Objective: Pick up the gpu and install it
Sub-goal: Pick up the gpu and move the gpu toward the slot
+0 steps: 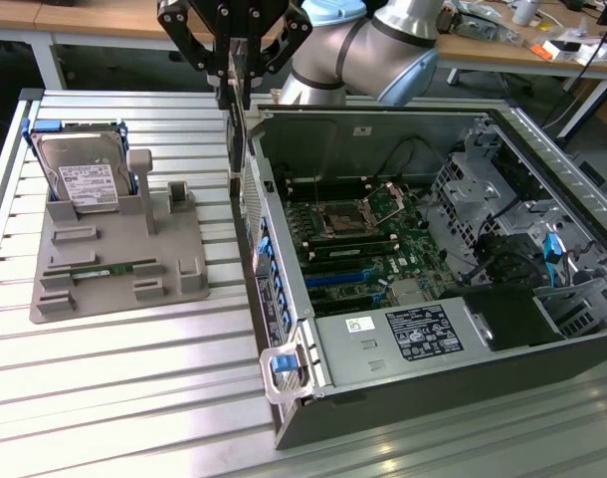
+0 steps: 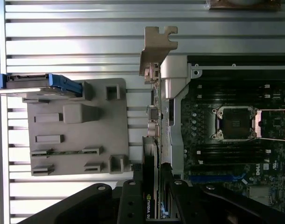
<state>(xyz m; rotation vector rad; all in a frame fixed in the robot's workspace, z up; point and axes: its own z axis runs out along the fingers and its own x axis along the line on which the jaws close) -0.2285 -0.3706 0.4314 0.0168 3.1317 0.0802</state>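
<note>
While the gripper (image 2: 153,186) clamps the thin gpu (image 2: 154,107), its silver bracket (image 2: 157,44) looks notched

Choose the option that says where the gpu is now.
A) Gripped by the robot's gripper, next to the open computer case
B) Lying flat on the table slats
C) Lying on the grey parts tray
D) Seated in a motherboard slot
A: the gpu is clamped edge-on in the gripper, with its silver bracket sticking out beside the wall of the computer case.
</note>
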